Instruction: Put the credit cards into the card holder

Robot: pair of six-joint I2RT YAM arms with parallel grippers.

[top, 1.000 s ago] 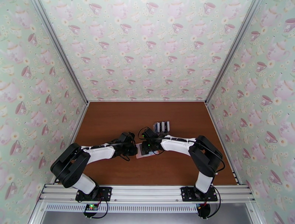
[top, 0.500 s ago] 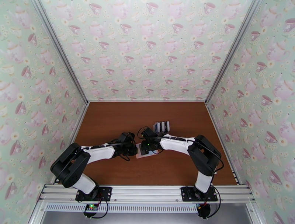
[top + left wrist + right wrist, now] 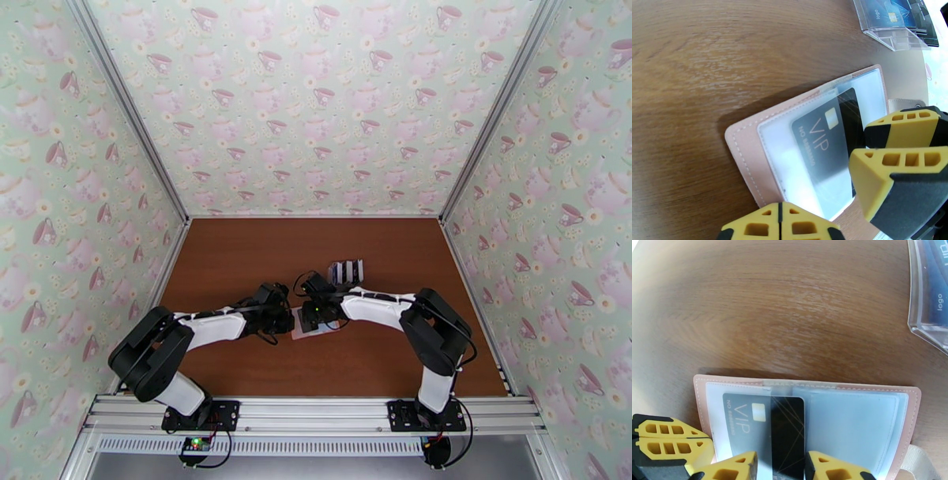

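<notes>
A small pink stitched folding wallet (image 3: 913, 405) lies opened flat near the middle of the brown wood-grain desk (image 3: 237, 260), its pale blue-grey inner pockets facing up. A thin black plastic card marked VIP (image 3: 817, 146) sits partway inside the clear film pocket on one half of the wallet. The lettered part is under the film, and a dark strip with fine gold lines is still uncovered near the fold.

The right gripper (image 3: 780, 463) is at that uncovered end, its jaws part-way spread with the card running between them. I cannot tell whether they actually pinch it. In the left wrist view these yellow-and-black fingers (image 3: 904, 126) cover the card's end and part of the pocket mouth.

The left gripper (image 3: 779, 215) has its jaws pressed together and holds nothing. It is at the wallet's outer edge on the pocketed side. Contact with the leather is unclear.

The wallet's beige snap tab (image 3: 904, 103) sticks out past its far half. Well apart, a clear plastic card rack (image 3: 894, 37) stands on the desk with more blue and black cards (image 3: 884, 14) upright in it. Teacup-patterned walls (image 3: 316, 103) enclose the desk.
</notes>
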